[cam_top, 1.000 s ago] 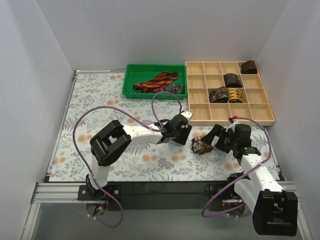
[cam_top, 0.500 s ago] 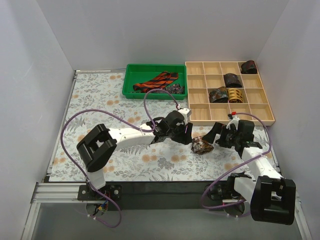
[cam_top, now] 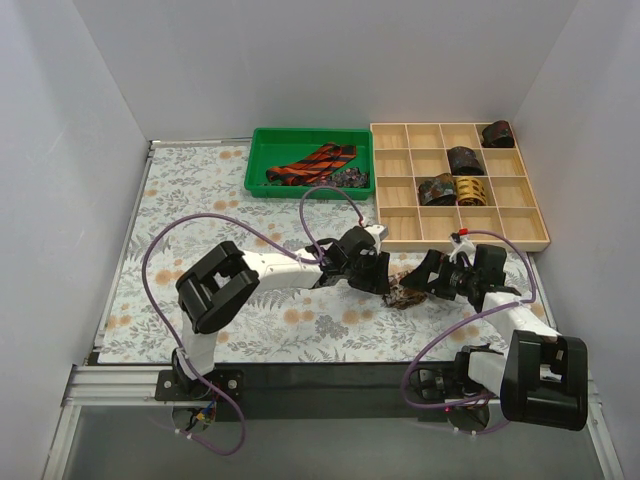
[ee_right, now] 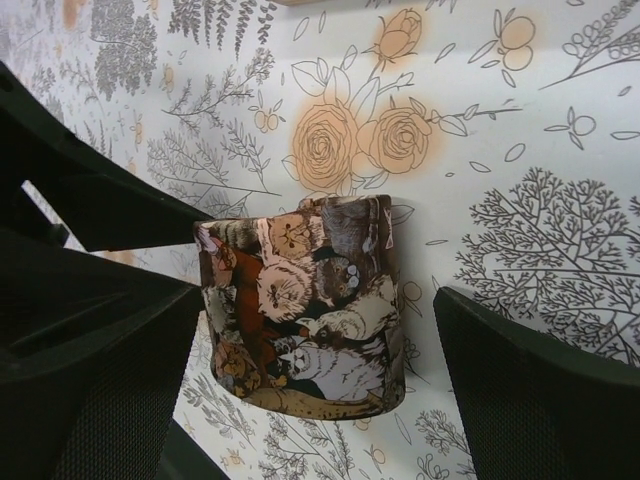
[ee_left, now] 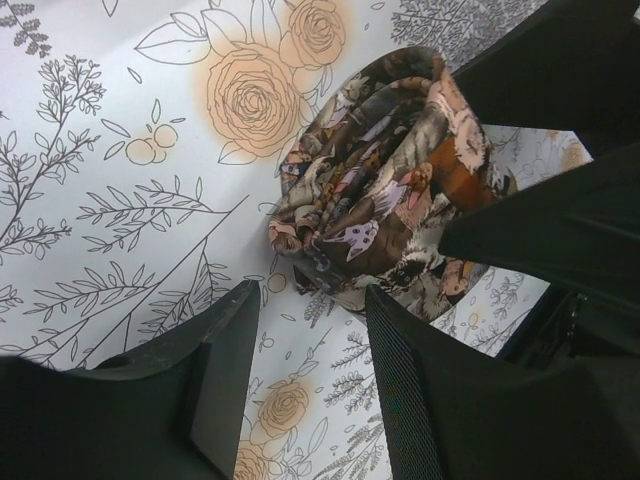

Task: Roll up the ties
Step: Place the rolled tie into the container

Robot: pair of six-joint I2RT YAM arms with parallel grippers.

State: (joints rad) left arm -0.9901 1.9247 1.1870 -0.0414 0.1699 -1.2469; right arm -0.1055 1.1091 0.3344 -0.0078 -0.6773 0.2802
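A rolled tie (cam_top: 403, 294), dark with a brown cat print, lies on the floral cloth between both grippers. In the right wrist view the coil (ee_right: 305, 320) sits between the wide-spread fingers of my right gripper (ee_right: 315, 370), with a clear gap at the right finger (ee_right: 540, 390). My left gripper (ee_left: 312, 300) is open and holds nothing. The coil (ee_left: 385, 225) lies just past its fingertips. From above, the left gripper (cam_top: 385, 280) is at the coil's left and the right gripper (cam_top: 425, 282) at its right.
A green bin (cam_top: 262, 150) at the back holds a red-black striped tie (cam_top: 315, 163) and a dark one (cam_top: 352, 178). The wooden compartment tray (cam_top: 400, 225) at back right holds several rolled ties, one gold (cam_top: 470, 189). Purple cables (cam_top: 325, 195) arc over the cloth.
The left gripper has shifted down and closer to the coil. The right gripper has barely moved. The coil has stayed where it was.
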